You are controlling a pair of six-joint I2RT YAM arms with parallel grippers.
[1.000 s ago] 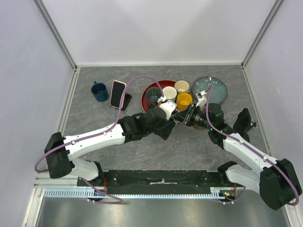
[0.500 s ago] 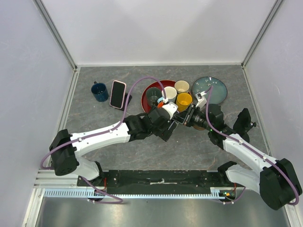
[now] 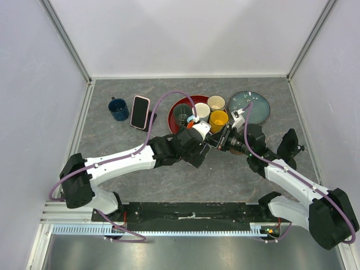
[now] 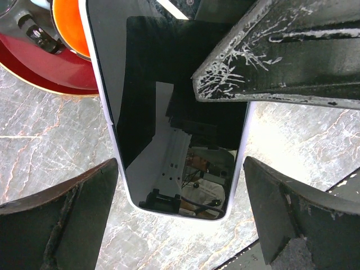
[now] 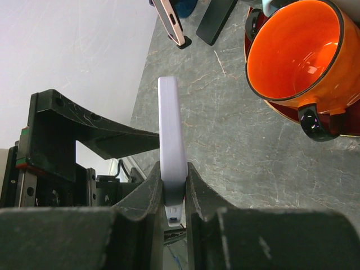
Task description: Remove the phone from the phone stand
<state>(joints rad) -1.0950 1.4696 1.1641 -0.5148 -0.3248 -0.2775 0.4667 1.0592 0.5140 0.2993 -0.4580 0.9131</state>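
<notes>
Right fingers (image 5: 143, 197) clamp the phone (image 5: 170, 129), six o'clock of the orange mug (image 5: 295, 48); the spread left fingers (image 4: 56, 214) should close squarely on its sides.

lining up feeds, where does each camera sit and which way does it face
top external: above and behind the bases, looking down on the table; left arm and right arm show.
left wrist: on the left arm, facing the screen of the held phone; open left pincer flanks it.
right wrist: on the right arm, looking along the right pincer, shut on that phone's edge, towards the orange mug.
shared: both wrist views show the held phone.
</notes>
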